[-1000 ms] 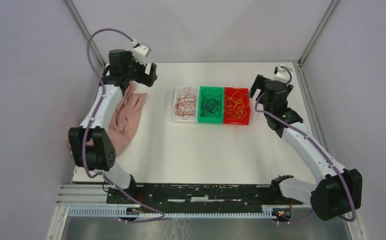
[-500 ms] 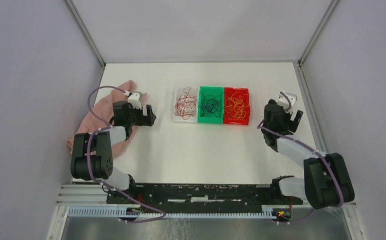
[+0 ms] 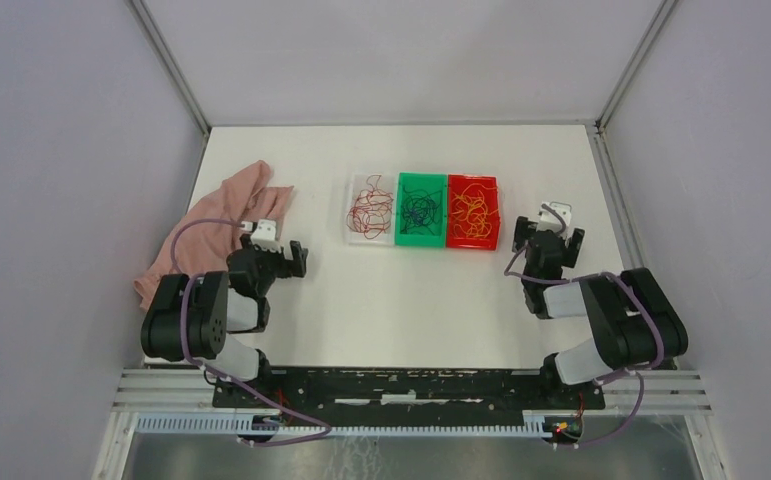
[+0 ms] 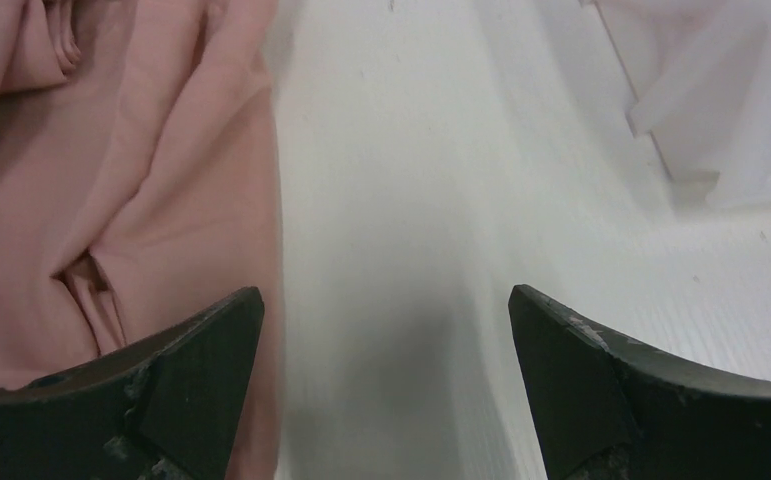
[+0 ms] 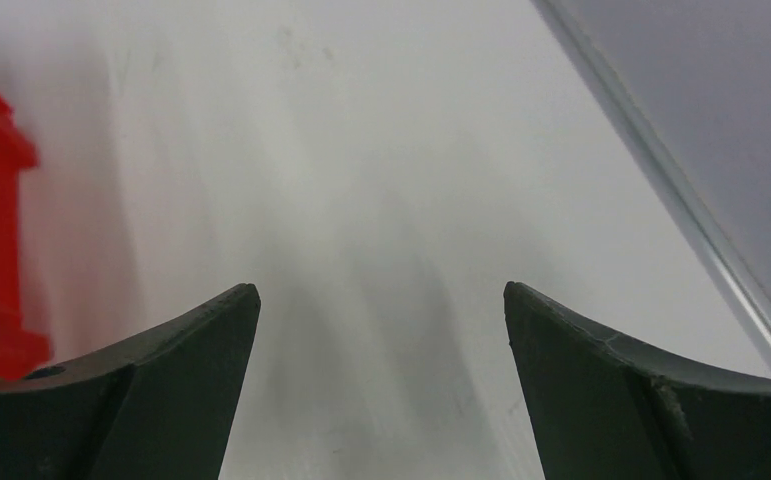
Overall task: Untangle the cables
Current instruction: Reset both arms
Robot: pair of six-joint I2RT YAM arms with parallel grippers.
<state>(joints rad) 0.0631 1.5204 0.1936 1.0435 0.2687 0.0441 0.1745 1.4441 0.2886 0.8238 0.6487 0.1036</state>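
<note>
Three heaps of thin cables lie sorted by colour in a row of bins. The dark cables [image 3: 420,210] fill the green bin [image 3: 419,240]. The red cables [image 3: 368,210] lie in the clear bin [image 3: 353,236] touching the green bin's left side. The orange-yellow cables [image 3: 472,212] lie in the red bin [image 3: 474,243] touching its right side. Each heap is loosely coiled, and no strand can be seen over a rim.

The left claw [image 4: 384,291] hangs low over bare desk, left of the green bin and nearer the arm bases. Its fingers are spread wide with nothing between them. The pink cloth [image 3: 223,225] lies by its left finger, and a corner of the clear bin shows ahead on the right. The right claw [image 5: 381,290] sits right of the green bin, just past the red bin. It is likewise spread and empty.

Half a second ago both arms reached further out. They have since folded back toward their bases, the left claw drawing nearer the front edge and the right one closing in on the red bin. More of the cloth is uncovered. The bins and cables have not shifted.

The desk [image 3: 401,300] is matte white. Pale grey walls [image 3: 391,60] enclose it, with metal frame posts [image 3: 166,65] at the far corners. A black rail [image 3: 401,385] runs along the near edge, well in front of the green bin.
</note>
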